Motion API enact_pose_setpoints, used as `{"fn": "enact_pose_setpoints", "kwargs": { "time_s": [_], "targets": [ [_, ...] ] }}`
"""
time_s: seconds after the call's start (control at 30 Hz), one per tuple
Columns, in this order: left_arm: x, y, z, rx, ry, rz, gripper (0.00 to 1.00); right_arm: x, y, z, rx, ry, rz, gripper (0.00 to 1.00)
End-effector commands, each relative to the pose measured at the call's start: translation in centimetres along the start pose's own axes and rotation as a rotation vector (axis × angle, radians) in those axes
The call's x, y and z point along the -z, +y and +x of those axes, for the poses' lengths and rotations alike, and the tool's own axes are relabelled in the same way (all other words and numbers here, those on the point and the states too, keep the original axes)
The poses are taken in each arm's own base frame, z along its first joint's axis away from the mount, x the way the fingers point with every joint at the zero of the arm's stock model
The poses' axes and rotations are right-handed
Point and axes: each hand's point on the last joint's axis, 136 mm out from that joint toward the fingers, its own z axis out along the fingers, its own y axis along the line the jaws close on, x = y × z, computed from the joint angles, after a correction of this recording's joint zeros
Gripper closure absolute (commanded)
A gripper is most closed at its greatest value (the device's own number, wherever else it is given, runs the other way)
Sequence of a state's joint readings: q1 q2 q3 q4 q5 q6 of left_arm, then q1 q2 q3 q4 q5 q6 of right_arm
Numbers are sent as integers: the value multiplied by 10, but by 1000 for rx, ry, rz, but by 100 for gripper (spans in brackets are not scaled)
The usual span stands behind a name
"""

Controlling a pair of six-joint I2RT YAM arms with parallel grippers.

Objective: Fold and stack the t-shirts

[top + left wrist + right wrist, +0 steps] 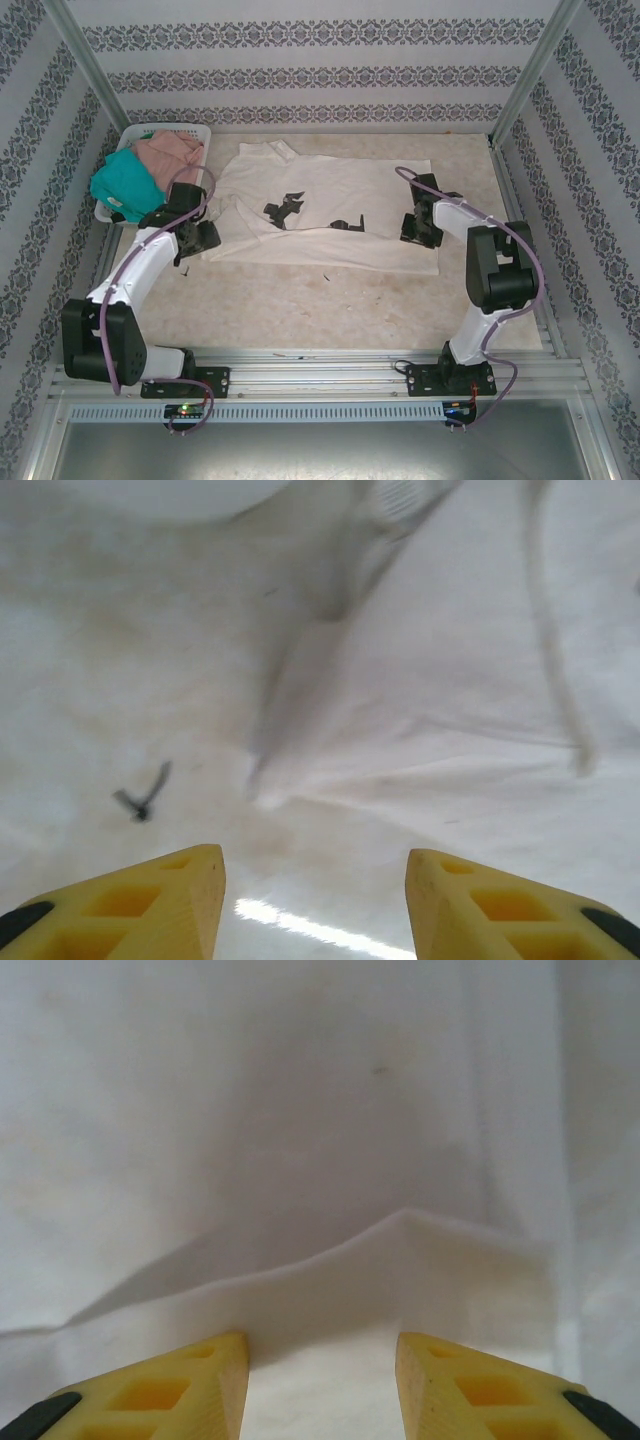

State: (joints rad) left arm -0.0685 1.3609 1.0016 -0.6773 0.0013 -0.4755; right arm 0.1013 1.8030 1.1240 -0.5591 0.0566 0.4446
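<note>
Lying flat toward the table's (350, 305) far edge, the cream t-shirt (340, 210) has the left gripper (315, 905) and the right gripper (322, 1385) at its sides, both spread.

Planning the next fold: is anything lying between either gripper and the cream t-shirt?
Nothing visible. The left gripper sits at the cream t-shirt's left edge and the right gripper at its right edge, with cloth straight ahead of each. The basket stands off at the back left.
</note>
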Motion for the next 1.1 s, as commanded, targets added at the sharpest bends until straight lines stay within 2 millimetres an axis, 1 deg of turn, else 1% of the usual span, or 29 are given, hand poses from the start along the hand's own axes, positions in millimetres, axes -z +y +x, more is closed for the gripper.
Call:
{"fn": "enact_pose_setpoints", "kwargs": {
  "time_s": [0.0,0.1,0.2,0.23,0.3,0.4,0.5,0.57,0.6,0.67,0.7,0.73,0.8,0.87,0.97,1.07],
  "targets": [
    [-15,-57,-2,-63,37,180,48,1,-12,-7,-8,2,45,56],
    [-38,-97,2,-126,93,229,48,9,-15,-11,-7,-12,49,55],
    [-57,-135,2,-178,135,261,46,27,-15,-15,2,-55,44,54],
    [-66,-146,1,-188,146,272,46,33,-14,-15,5,-69,33,54],
    [-84,-156,0,-194,186,261,46,38,-10,-14,9,-84,6,53],
    [-108,-158,-1,-195,224,222,46,42,-10,-10,16,-82,-3,54],
    [-120,-157,1,-204,251,192,47,43,-12,-7,16,-87,-2,53],
    [-123,-152,0,-212,253,158,49,42,-13,-5,19,-85,-3,53],
    [-123,-150,-1,-214,251,142,52,43,-13,-5,19,-85,-1,53],
    [-118,-139,-5,-217,235,89,62,42,-13,-5,22,-85,-3,53],
    [-114,-134,-6,-217,223,66,62,43,-13,-4,22,-85,-3,53],
    [-108,-127,-8,-217,207,41,62,43,-13,-4,25,-87,-6,53],
    [-98,-119,-5,-216,185,34,54,45,-12,-4,24,-93,-10,53],
    [-93,-116,6,-207,185,69,46,45,-11,-4,28,-97,-15,53],
    [-95,-112,25,-182,212,107,43,44,-10,-2,34,-93,-16,53],
    [-108,-111,36,-171,240,112,42,42,-7,-1,41,-88,-18,53]
  ]
}}
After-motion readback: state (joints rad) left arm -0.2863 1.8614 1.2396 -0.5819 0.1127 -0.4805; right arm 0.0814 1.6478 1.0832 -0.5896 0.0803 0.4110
